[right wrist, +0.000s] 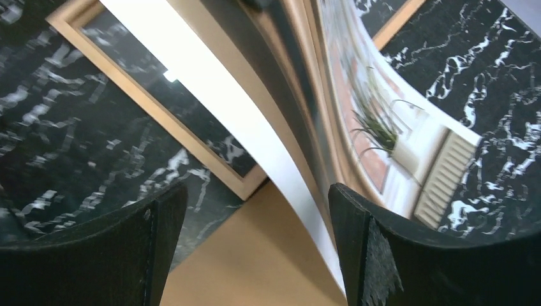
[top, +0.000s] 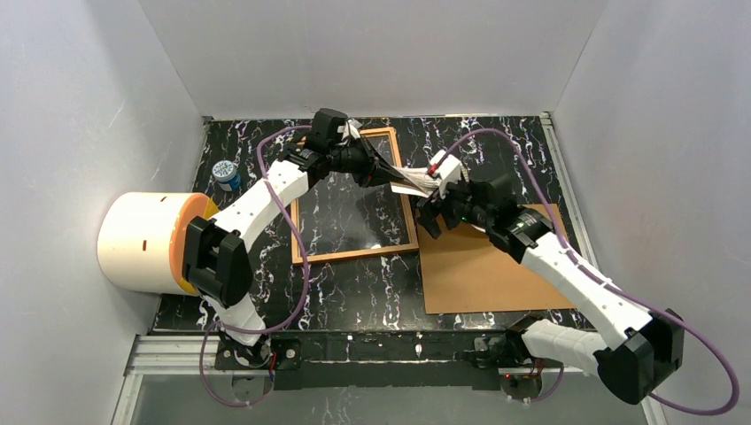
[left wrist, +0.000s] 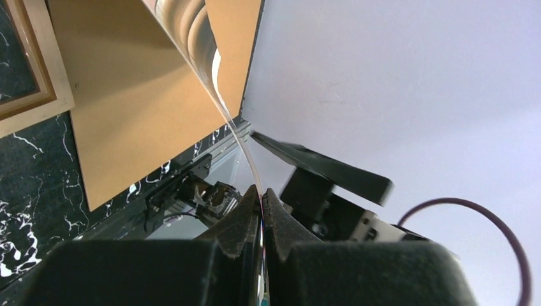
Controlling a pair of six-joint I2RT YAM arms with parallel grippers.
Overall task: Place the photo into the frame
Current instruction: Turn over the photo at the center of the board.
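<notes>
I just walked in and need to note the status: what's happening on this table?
The left gripper is shut on an edge of the photo, holding it curled in the air over the right side of the frame. The right gripper is open, its fingers either side of it, not clamped. The frame lies flat on the table, the brown backing board beside it. The photo is not in yet.

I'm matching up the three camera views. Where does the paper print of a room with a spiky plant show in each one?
Top external: the paper print sits near the picture's centre, held aloft.
Left wrist: edge-on, curving up from the shut left gripper.
Right wrist: it fills the centre, between the open right gripper's fingers.
Shared landmark: the flat brown backing board.
</notes>
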